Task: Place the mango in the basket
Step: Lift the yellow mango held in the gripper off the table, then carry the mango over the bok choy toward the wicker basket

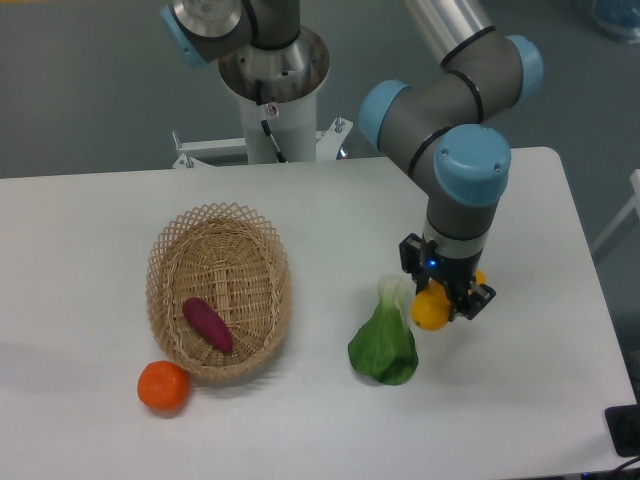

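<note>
The yellow-orange mango [431, 311] hangs well above the table at centre right, mostly covered by the wrist. My gripper [443, 300] is shut on it, black fingers on either side. The tan wicker basket [176, 252] sits well to the left. A purple tuber [207, 324] lies inside it.
A green leafy vegetable [384, 340] lies on the table right next to the held mango, on its left. A round orange fruit [163, 386] rests against the basket's front left rim. The robot's base column [271, 90] stands at the table's back edge.
</note>
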Robot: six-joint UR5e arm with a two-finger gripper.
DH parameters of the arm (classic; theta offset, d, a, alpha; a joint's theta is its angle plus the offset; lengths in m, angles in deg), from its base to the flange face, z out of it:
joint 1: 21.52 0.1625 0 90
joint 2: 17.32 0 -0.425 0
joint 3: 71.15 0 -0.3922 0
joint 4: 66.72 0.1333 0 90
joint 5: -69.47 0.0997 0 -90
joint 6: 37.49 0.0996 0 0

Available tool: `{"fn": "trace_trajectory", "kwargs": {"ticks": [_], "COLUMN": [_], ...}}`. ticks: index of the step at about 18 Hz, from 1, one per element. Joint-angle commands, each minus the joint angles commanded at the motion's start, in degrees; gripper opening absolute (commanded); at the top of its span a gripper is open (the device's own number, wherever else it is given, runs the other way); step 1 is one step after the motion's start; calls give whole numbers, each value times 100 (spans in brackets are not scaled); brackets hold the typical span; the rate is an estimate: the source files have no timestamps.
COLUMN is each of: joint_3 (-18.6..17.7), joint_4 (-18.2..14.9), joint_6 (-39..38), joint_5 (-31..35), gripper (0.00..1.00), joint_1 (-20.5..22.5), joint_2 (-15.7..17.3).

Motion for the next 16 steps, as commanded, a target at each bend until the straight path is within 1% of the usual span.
{"fn": "trace_trajectory", "kwargs": {"ticks": [4,6,8,12,16], "joint_3": [-53,-175,-394,-957,-1317], "joint_4": [26,26,35,62,61], "joint_6": [-511,-625,-696,-696,-696], "joint_5": [79,158,202,194,193], "gripper": [45,46,46,46,46], "joint_1": [-537,-800,-1064,-1407,-1838], "joint_2": [0,52,141,544,799]}}
